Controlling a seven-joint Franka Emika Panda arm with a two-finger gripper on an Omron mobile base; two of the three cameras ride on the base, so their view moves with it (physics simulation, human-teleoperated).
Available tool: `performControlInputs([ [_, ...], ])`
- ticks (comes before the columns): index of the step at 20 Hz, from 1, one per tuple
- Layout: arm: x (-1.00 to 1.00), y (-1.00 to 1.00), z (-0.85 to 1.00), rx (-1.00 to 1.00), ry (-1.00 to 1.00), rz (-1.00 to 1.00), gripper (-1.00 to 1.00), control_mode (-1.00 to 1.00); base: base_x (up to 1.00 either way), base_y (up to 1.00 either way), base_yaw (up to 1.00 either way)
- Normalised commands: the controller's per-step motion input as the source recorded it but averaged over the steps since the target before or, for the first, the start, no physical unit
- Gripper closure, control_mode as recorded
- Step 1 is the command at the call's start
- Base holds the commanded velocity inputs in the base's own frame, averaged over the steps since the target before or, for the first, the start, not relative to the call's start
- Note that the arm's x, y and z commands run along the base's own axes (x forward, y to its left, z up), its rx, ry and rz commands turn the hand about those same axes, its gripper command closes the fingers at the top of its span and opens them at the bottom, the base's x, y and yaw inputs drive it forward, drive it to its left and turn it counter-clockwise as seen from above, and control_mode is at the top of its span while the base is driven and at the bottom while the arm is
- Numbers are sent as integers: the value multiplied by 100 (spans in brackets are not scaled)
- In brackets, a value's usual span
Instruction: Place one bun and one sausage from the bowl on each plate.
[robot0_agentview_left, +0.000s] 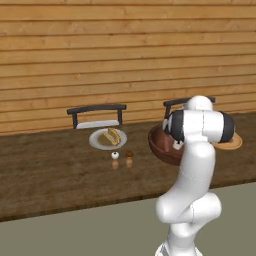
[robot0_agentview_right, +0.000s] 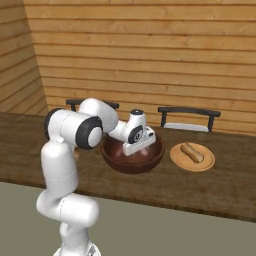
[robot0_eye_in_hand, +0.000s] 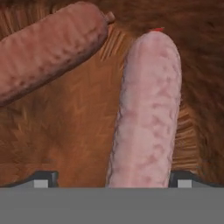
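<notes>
My gripper (robot0_eye_in_hand: 113, 179) is open and reaches down inside the dark reddish-brown bowl (robot0_agentview_right: 120, 162). One pale pink sausage (robot0_eye_in_hand: 148, 109) lies lengthwise between its two fingertips (robot0_eye_in_hand: 42, 178), close to the right one. A second, darker sausage (robot0_eye_in_hand: 48, 48) lies apart from it at the upper left on the bowl's floor. To the right of the bowl a tan plate (robot0_agentview_right: 206, 162) holds a bun (robot0_agentview_right: 192, 152). To the left of the bowl (robot0_agentview_left: 159, 145), a grey-white plate (robot0_agentview_left: 96, 141) carries a bun (robot0_agentview_left: 111, 136).
Two small shakers (robot0_agentview_left: 115, 155) (robot0_agentview_left: 129, 154) stand just in front of the grey-white plate. Two dark chairs (robot0_agentview_left: 96, 115) (robot0_agentview_right: 189, 117) stand behind the wooden counter (robot0_agentview_left: 55, 170), against the plank wall. My arm's elbow rises at the counter's near edge.
</notes>
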Motion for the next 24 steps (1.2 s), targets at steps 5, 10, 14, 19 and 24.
performControlInputs([
  [5, -26, 0, -18, 0, 6, 1, 100, -100, 0, 0, 0],
  [10, -13, 0, -7, 0, 0, 0, 100, -100, 0, 0, 0],
  [14, 0, 0, 0, 0, 0, 0, 100, -100, 0, 0, 0],
  [19, -33, -26, 67, 6, -1, 0, 100, -100, 0, 0, 0],
  [24, -46, -39, 100, 12, -3, 1, 100, -100, 0, 0, 0],
])
